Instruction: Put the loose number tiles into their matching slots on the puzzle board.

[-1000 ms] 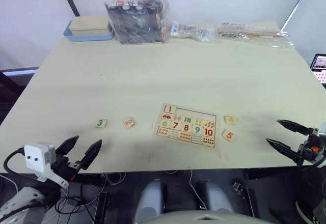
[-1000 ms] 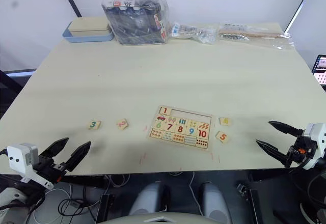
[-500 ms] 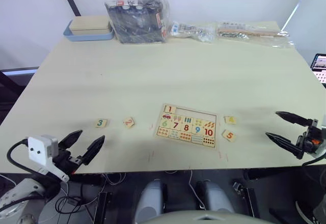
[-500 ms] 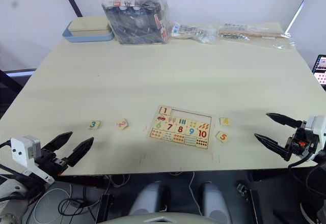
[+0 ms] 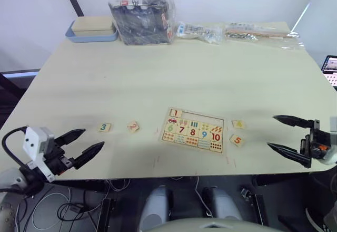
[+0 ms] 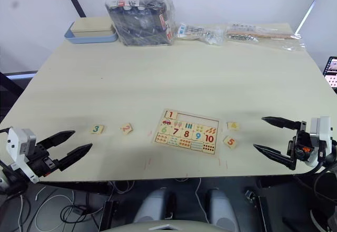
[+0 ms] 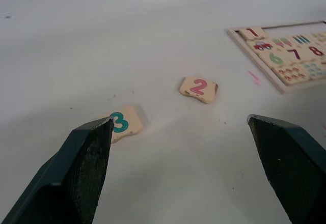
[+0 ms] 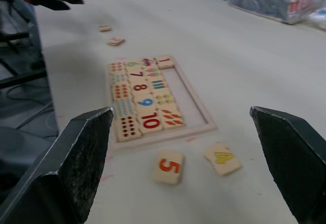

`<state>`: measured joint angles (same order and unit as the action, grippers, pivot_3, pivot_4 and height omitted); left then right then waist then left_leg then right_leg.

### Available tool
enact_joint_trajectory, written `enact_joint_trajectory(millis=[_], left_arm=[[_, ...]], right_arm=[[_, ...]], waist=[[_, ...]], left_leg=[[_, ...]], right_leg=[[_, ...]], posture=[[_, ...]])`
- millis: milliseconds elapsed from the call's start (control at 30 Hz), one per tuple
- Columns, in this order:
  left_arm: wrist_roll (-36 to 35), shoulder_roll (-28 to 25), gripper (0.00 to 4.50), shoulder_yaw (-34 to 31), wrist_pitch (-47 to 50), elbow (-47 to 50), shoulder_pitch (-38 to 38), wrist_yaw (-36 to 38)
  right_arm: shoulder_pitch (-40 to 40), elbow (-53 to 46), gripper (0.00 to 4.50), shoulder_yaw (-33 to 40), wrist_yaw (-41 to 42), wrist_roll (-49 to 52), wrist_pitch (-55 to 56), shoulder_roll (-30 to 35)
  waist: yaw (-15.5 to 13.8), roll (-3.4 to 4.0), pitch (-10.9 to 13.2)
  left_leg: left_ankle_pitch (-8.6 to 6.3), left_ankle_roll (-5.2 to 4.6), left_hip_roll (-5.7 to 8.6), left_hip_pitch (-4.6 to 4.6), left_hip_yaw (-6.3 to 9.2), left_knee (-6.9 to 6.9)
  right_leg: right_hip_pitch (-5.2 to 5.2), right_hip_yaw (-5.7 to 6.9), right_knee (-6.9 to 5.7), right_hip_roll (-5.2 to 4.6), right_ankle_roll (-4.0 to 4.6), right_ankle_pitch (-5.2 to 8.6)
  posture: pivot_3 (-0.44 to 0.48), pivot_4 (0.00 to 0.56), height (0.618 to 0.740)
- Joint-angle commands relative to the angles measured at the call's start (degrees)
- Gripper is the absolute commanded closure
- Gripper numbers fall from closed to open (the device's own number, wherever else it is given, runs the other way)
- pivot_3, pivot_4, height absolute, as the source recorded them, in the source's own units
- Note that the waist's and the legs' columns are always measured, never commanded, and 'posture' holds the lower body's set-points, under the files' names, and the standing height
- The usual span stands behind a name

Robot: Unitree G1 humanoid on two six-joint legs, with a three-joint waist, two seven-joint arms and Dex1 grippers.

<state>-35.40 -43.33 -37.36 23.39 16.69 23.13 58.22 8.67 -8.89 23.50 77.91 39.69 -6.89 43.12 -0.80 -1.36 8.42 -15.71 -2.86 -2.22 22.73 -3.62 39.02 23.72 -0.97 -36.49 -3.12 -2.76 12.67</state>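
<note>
Right gripper [image 5: 289, 135] moved inward, near tile 5 [image 5: 236, 140], wrapped box [image 5: 142, 15] far

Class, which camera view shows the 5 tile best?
The right wrist view: the 5 tile lies close between the open right gripper's fingers, its orange digit large and plain. Both eye views show it small, right of the board and nearer than the 4 tile.

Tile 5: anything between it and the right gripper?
Nothing visible. Tile 5 lies on bare table right of the puzzle board, beside tile 4. The right gripper, open, faces it across bare tabletop.
</note>
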Motion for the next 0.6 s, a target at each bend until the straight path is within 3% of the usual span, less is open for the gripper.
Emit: enact_joint_trajectory(millis=[33, 133, 300, 600], left_arm=[[1.09, -3.93, 0.05, 2.08, -1.82, -2.26, -1.55, 5.15], [3.11, -9.6, 0.05, 7.79, -1.79, -5.85, -7.77, 9.01], [5.4, -12.82, 0.05, 15.57, -2.27, -10.77, -16.58, 12.84], [10.65, -12.66, 0.05, 26.55, -3.39, -17.63, -29.74, 14.83]], right_arm=[[0.32, -3.99, 0.0, 0.7, 0.22, 2.46, -2.08, 1.2], [0.91, -3.75, 0.0, 1.18, 2.43, 3.16, -2.84, 2.18], [0.9, -3.69, 0.0, 1.73, 2.88, 2.87, -2.52, 2.51], [2.29, -6.48, 0.0, 2.05, 1.65, 2.63, -1.86, 1.56]], waist=[[-0.04, 0.02, 0.02], [-0.28, 0.04, 0.05], [-0.04, 0.14, 0.11], [0.02, 0.14, 0.14]], left_leg=[[0.0, 0.0, 0.0, 0.0, -0.03, 0.0], [0.0, 0.0, 0.0, 0.0, 0.01, -0.01], [-0.01, -0.01, 0.02, 0.04, -0.06, -0.12], [0.01, -0.01, 0.02, 0.01, -0.14, -0.27]], right_leg=[[0.0, 0.01, 0.0, -0.04, 0.0, 0.0], [0.04, 0.07, 0.0, -0.06, 0.0, 0.0], [0.04, 0.07, 0.08, -0.1, 0.0, -0.01], [0.06, 0.04, 0.1, 0.06, 0.0, -0.01]], posture=[[0.0, 0.15, 0.74], [0.0, 0.15, 0.74], [0.0, 0.15, 0.74], [0.0, 0.15, 0.74]])
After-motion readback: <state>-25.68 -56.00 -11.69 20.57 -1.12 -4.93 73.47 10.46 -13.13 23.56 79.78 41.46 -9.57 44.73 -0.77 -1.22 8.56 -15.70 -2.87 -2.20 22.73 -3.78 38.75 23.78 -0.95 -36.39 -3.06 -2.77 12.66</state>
